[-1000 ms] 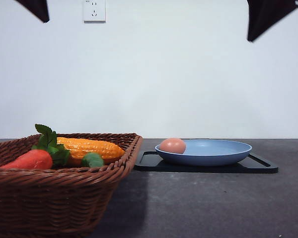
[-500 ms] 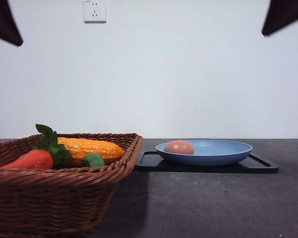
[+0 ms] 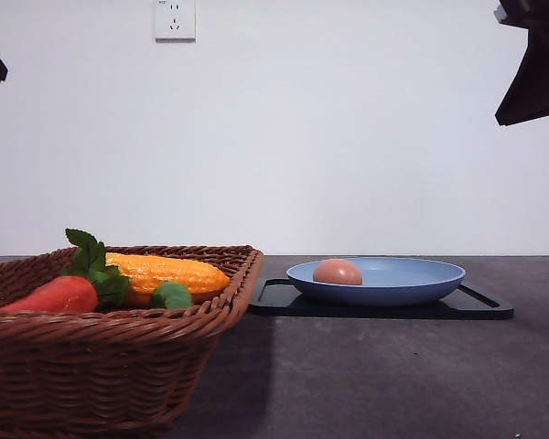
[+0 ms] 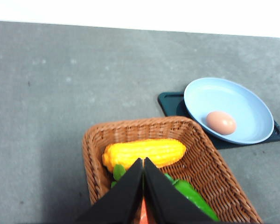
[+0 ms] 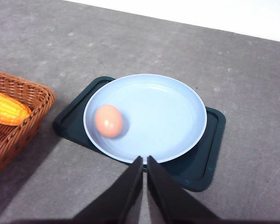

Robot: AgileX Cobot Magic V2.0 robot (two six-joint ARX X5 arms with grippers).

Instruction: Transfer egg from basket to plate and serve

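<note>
The egg (image 5: 108, 120), pinkish-brown and matte, lay inside the blue plate (image 5: 177, 116), resting against the inner slope of the rim on the side nearer the basket (image 3: 119, 366). The plate sat on a flat black tray (image 5: 205, 158) on the grey counter (image 3: 393, 375), just beside the woven basket's corner. In the basket were a yellow corn cob (image 4: 144, 153), an orange-red carrot (image 3: 59, 294) with green leaves, and a green vegetable (image 4: 191, 199) too hidden to name.

Judged from its look, the egg would be light, smooth and ready to roll on the plate's curved floor, and fragile if real; a soft hold across its narrow middle would suit it, though with the egg out of the basket and on the plate the better handhold for serving appeared to be the plate's raised rim or the tray's edge, lifted level so the egg did not run.

The left gripper (image 4: 143, 163) hung high above the basket, its jaws pressed together and holding nothing. The right gripper (image 5: 144, 162) hung high in front of the plate, short of it, its jaws likewise nearly touching and empty, well clear of the egg.
</note>
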